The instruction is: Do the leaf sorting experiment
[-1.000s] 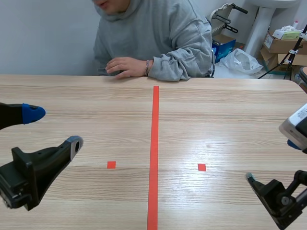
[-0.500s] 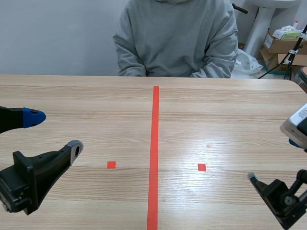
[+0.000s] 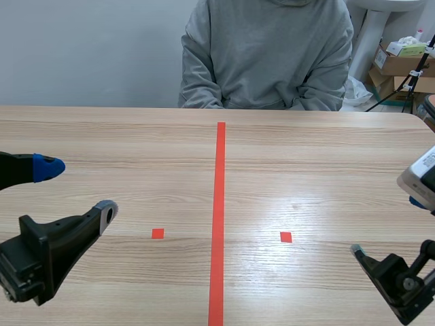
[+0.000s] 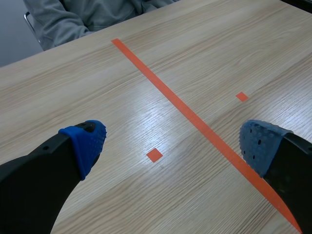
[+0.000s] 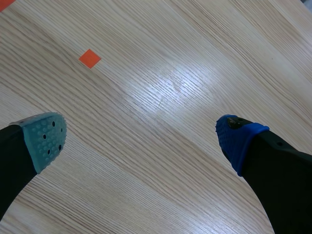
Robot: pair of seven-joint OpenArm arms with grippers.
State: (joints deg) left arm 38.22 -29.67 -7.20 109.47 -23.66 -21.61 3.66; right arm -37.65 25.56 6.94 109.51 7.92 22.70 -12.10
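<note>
Setup stage, seemingly: no leaves anywhere on the surface (image 3: 306, 170). Left end effector (image 4: 173, 146) and right end effector (image 5: 142, 140) spread wide, pinching nothing. Next: needs leaves laid out.

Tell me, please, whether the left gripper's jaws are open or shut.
Open: the left gripper has its jaws wide apart in its wrist view, with only bare table between them.

Two pincers are being shown: left pincer (image 4: 174, 145) and right pincer (image 5: 142, 139). One person (image 3: 272, 54) is being seen behind one bench (image 3: 326, 156), with one tape line (image 3: 219, 204) and two tape squares (image 3: 158, 233) (image 3: 286, 237).
</note>
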